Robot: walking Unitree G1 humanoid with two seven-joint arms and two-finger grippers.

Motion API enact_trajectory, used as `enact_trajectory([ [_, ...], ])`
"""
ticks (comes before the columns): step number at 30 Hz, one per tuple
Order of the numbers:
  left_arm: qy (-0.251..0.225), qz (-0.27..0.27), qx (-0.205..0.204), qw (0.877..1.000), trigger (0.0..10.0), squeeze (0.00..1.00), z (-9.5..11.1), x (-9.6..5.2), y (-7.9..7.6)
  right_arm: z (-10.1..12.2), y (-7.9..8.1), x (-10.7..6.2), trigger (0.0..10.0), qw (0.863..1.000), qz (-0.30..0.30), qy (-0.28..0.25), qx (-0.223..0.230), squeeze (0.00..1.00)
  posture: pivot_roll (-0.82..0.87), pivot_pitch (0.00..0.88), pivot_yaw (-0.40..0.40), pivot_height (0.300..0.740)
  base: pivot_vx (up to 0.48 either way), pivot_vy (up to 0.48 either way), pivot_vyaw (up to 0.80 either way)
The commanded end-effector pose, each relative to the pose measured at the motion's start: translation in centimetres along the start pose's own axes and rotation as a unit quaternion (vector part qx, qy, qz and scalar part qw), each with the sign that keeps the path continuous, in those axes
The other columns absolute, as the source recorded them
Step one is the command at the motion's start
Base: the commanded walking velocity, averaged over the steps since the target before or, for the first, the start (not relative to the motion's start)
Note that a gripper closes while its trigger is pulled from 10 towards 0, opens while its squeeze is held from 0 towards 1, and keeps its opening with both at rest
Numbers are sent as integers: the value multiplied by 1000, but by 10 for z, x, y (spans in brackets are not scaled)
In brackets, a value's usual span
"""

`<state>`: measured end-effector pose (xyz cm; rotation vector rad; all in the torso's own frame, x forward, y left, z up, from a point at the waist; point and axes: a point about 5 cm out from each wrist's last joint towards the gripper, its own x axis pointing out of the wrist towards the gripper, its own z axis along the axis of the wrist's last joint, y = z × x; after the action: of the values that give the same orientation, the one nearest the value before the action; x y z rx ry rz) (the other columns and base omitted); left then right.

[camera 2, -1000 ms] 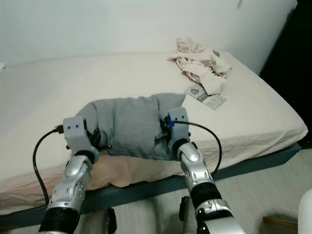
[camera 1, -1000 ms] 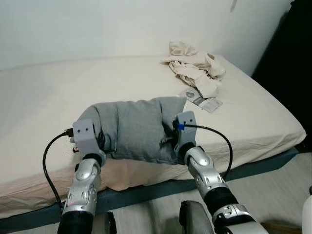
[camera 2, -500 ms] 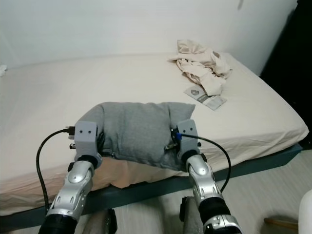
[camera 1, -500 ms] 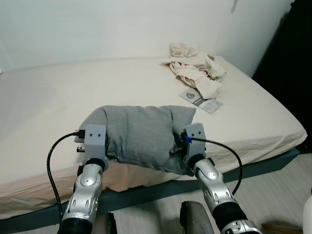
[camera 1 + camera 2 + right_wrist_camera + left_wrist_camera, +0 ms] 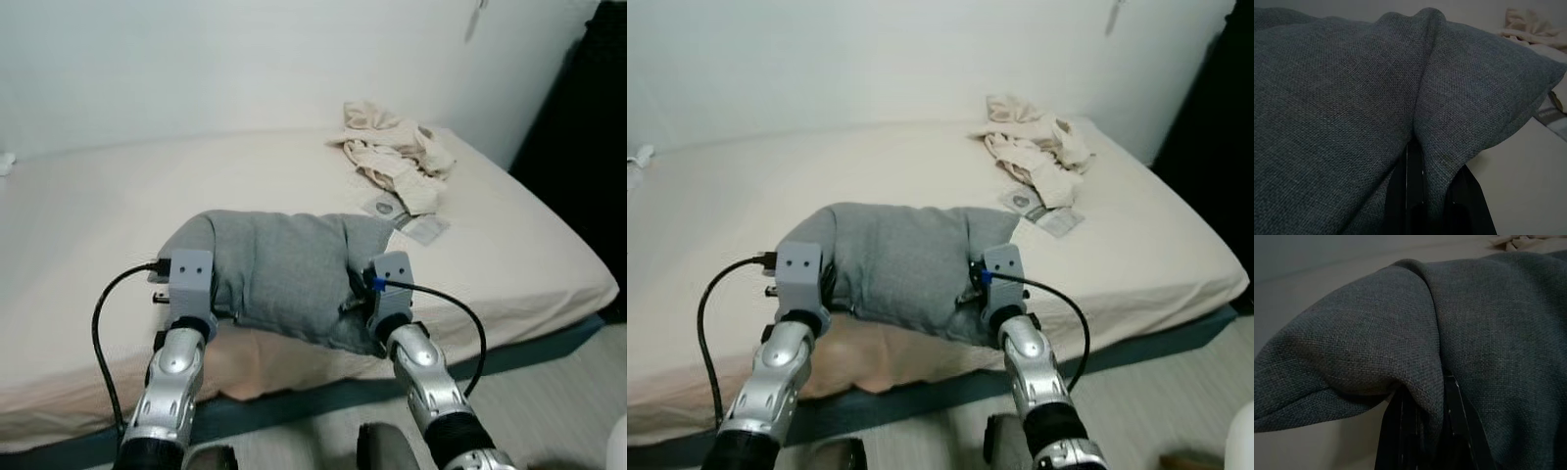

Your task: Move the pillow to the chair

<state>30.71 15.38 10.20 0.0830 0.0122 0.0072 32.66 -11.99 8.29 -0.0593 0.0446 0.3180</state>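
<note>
pillow point(image 5: 284, 276): centre frame, lifted off bed point(image 5: 88, 215) for the carry
left fingers point(image 5: 1415, 440): pinching a fabric fold
right fingers point(image 5: 1422, 205): pinching the other end, keeps it level

Head eyes look down at bed point(image 5: 294, 186); wrist views (close) share pillow point(image 5: 1474, 333).

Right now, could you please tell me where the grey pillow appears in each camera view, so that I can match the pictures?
Left eye view: grey pillow at centre, held between the left gripper and the right gripper, above the bed's near edge.
Right eye view: the same, at centre.
Left wrist view: its fabric bunched over the black fingers.
Right wrist view: a fold pinched between the fingers.
Shared landmark: the crumpled cream cloth.
</note>
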Motion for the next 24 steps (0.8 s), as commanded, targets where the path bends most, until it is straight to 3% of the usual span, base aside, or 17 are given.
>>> enact_trajectory([
  [1,-20,-31,8,999,10000,0,7,2,-12,13,10,7,10000,999,30,-22,-16,0,-9,42,-31,677,0,0,0],
  [16,-18,-22,3,1000,10000,0,6,-2,-10,9,11,5,10000,999,32,-13,-15,0,-5,50,-35,740,0,0,0],
  [24,-19,-21,5,1000,10000,0,6,-2,-7,10,11,5,10000,999,31,-15,-12,0,-5,54,-31,740,0,0,0],
])
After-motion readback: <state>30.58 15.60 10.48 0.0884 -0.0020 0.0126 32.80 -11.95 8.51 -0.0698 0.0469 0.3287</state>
